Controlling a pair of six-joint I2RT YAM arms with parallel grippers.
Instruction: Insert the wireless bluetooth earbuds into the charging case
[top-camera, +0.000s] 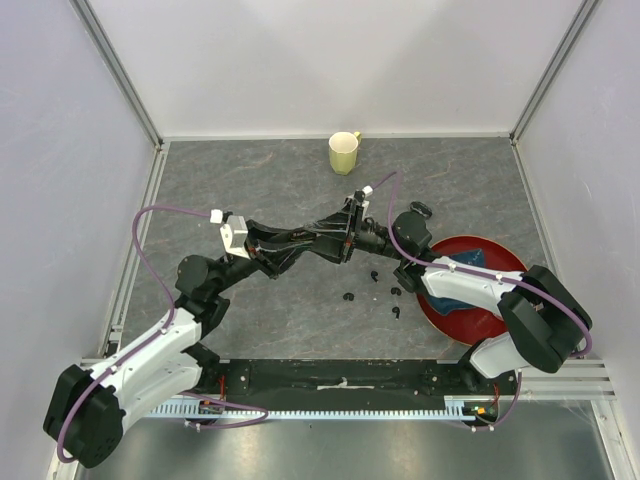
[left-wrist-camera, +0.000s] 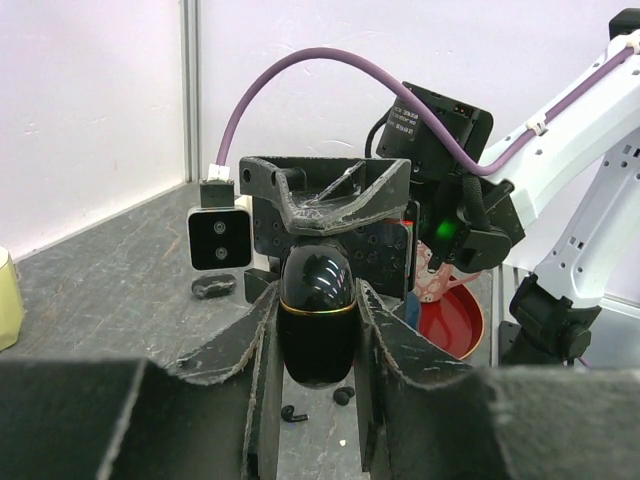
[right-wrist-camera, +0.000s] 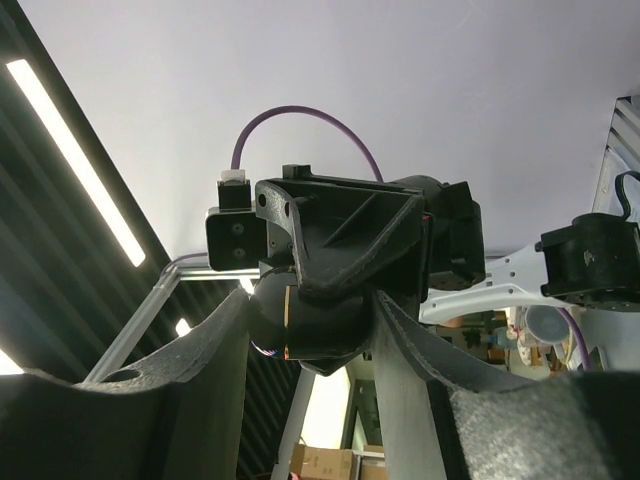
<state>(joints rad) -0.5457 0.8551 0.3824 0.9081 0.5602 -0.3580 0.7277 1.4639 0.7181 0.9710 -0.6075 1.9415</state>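
Observation:
The charging case (left-wrist-camera: 316, 315), a glossy black pod with a thin gold seam, hangs above the table between both grippers. My left gripper (left-wrist-camera: 316, 335) is part open at its sides; in the top view it (top-camera: 352, 238) meets my right gripper (top-camera: 373, 240) mid-table. In the right wrist view the case (right-wrist-camera: 300, 320) sits between the fingers of my right gripper (right-wrist-camera: 310, 335), which close on its lid and base. Several tiny black earbuds lie on the table under the case, one (top-camera: 349, 296) to the left, one (top-camera: 396, 313) nearest the arms. Two show in the left wrist view (left-wrist-camera: 292, 413).
A yellow-green mug (top-camera: 344, 152) stands at the back. A red bowl (top-camera: 440, 310) lies under the right arm and shows in the left wrist view (left-wrist-camera: 455, 325). A small black piece (top-camera: 420, 211) lies behind the right gripper. White walls enclose the table.

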